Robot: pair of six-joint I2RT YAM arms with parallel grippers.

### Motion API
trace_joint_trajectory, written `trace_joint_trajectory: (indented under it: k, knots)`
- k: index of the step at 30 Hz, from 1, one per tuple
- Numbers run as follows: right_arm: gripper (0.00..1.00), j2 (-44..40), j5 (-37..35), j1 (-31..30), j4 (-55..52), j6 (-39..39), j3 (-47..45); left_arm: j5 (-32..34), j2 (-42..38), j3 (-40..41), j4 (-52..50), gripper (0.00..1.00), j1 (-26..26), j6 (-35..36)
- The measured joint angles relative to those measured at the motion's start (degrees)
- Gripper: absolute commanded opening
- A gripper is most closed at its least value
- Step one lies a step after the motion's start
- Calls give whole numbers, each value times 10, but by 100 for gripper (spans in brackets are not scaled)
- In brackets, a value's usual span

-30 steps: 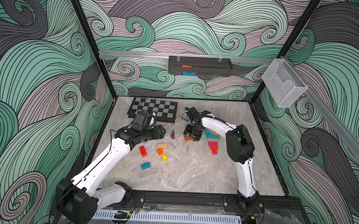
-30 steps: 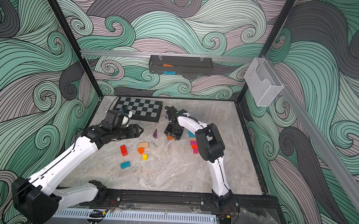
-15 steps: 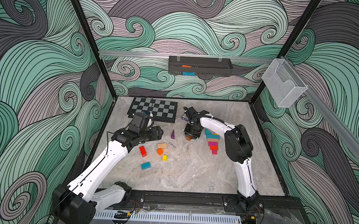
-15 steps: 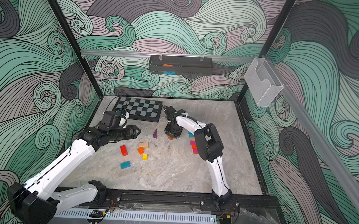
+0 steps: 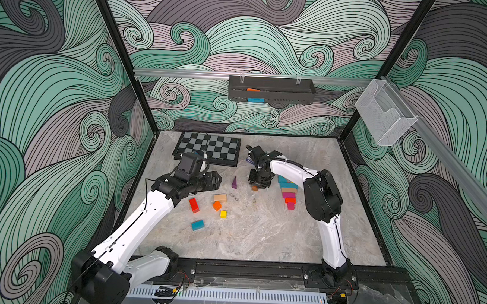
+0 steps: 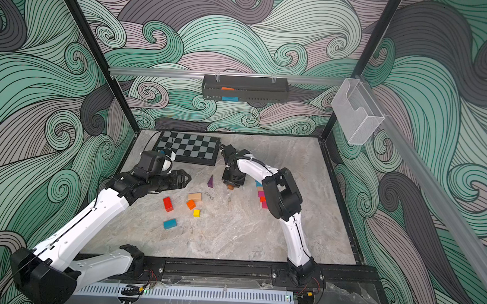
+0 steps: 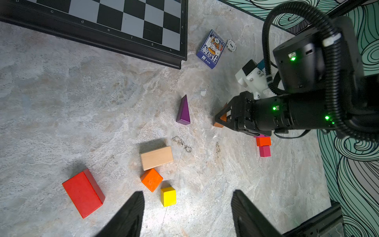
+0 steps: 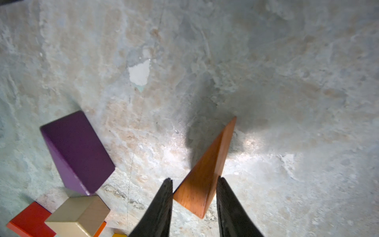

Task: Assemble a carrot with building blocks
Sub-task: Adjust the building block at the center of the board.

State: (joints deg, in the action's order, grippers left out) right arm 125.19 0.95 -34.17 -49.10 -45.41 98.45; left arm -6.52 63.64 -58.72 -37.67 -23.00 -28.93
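Right gripper [image 8: 194,179] pinches the brown wedge [image 8: 213,156] near its thick end, on the surface [image 8: 287,61] between the purple wedge [image 8: 75,151] and the block row [image 5: 288,194]. I'd lift straight and slow — an off-centre hold could let it twist. Left gripper [image 7: 188,192] hangs spread, empty.

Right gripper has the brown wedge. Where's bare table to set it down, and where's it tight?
Bare: the table front, between the teal block and the right arm's base; also back right, behind the coloured row. Crowded: red block, beige block, orange cube, yellow cube; tight between purple wedge and the right gripper's brown wedge.
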Motion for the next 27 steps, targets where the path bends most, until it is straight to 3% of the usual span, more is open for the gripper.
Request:
trace_joint_trajectory:
  k: [4, 6, 18, 27]
  knots:
    - [58, -5, -12, -2, -6, 17, -29, -4, 0, 1, 4, 68, 0, -1]
    - [60, -5, -17, -2, -12, 26, -36, -8, 3, 1, 6, 68, 0, -2]
    - [37, -5, -43, -3, -15, 54, -34, -17, 8, 5, 13, 68, 0, -16]
    - [29, -5, -49, -6, -15, 63, -3, -21, 8, 23, 15, 68, 0, -28]
